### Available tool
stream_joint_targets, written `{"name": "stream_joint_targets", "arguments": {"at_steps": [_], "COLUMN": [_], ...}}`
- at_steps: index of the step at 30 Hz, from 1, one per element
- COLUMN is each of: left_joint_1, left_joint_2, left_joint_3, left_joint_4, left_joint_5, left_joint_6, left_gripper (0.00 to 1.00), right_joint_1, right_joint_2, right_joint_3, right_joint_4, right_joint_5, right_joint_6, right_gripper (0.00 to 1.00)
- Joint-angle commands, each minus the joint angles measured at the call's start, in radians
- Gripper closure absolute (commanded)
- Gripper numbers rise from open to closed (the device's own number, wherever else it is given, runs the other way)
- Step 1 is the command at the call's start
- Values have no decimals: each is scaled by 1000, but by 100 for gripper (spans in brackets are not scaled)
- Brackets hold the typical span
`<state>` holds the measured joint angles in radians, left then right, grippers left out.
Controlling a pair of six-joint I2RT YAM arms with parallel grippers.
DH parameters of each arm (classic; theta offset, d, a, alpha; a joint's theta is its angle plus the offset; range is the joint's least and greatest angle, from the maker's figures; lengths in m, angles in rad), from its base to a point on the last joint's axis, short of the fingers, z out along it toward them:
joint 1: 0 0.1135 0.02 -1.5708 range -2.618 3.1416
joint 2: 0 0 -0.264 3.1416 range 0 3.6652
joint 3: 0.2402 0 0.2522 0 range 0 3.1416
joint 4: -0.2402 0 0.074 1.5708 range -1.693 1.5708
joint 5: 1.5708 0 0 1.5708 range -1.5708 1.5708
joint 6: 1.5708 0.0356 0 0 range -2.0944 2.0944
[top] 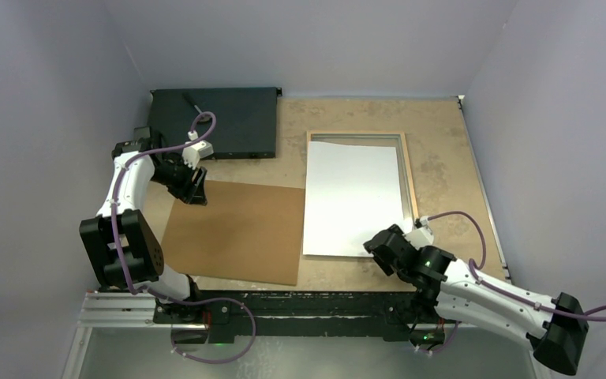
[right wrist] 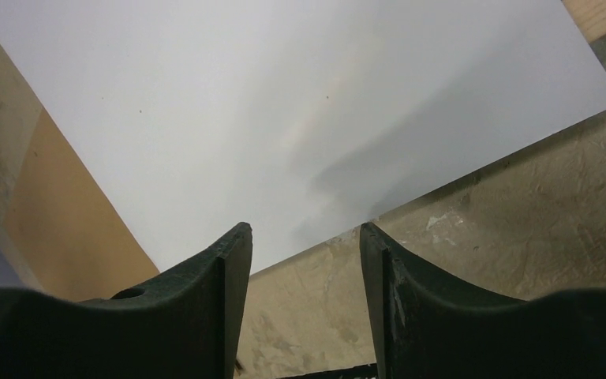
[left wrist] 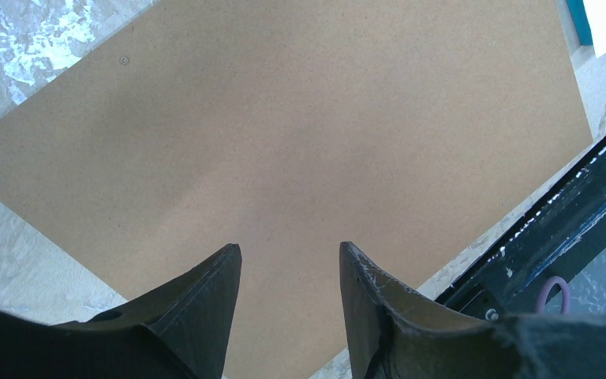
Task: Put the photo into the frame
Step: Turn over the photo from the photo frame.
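Observation:
The photo point(top: 353, 197) lies white back up at the table's right middle, over the frame point(top: 408, 170). The frame's bare wood shows along the photo's far and right sides. The photo's near end reaches past where the frame shows. My right gripper point(top: 379, 249) hovers just off the photo's near right corner. In the right wrist view it point(right wrist: 306, 227) is open, with the photo's point(right wrist: 284, 103) edge and bare table between its fingers. My left gripper point(top: 197, 189) is open and empty over the far left corner of the brown backing panel point(top: 237, 233); its wrist view point(left wrist: 290, 246) shows mostly panel point(left wrist: 284, 134) below.
A flat black box point(top: 217, 122) sits at the back left, close behind the left gripper. The backing panel's right edge lies next to the photo's left edge. The black base rail point(top: 284, 304) runs along the table's near edge. Walls close in on both sides.

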<state>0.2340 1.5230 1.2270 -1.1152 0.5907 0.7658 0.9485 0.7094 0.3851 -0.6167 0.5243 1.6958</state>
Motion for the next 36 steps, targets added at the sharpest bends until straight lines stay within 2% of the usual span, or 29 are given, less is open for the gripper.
{"name": "stream_joint_targets", "arguments": {"at_steps": [1, 6, 12, 14, 17, 19, 21, 24, 26, 29, 32, 36], "left_joint_1": [-5, -5, -5, -6, -13, -43, -84, -103, -104, -103, -125, -254], "left_joint_2": [-5, -6, -12, -12, -10, -8, -11, -20, -15, -12, -10, 12], "left_joint_3": [36, 31, 24, 22, 20, 16, 10, 8, 11, 2, -4, 0], "left_joint_4": [3, 2, 1, -1, -4, 4, 23, 47, 38, 28, 37, 94], "left_joint_5": [14, 14, 13, 17, 31, 32, 28, 27, 27, 27, 31, 14], "left_joint_6": [-6, -4, -2, 1, 7, -12, -43, -74, -68, -48, -49, -121], "left_gripper": [53, 53, 53, 53, 53, 53, 53, 53, 53, 53, 52, 52], "right_joint_1": [-3, -2, -4, -4, -4, -4, -4, 2, 13, 15, 13, -70], "right_joint_2": [-25, -27, -25, -20, 63, 187, 327, 513, 573, 564, 495, 404], "right_joint_3": [47, 64, 82, 90, 128, 198, 318, 489, 548, 547, 441, 329], "right_joint_4": [-59, -72, -78, -29, 129, 199, 233, 213, 191, 175, 174, 128], "right_joint_5": [92, 123, 158, 148, 101, 77, 59, 75, 62, -41, -204, -239], "right_joint_6": [33, 35, 39, -10, -218, -352, -520, -683, -731, -721, -629, -583], "right_gripper": [47, 54, 56, 57, 49, 38, 31, 29, 30, 29, 24, 18]}}
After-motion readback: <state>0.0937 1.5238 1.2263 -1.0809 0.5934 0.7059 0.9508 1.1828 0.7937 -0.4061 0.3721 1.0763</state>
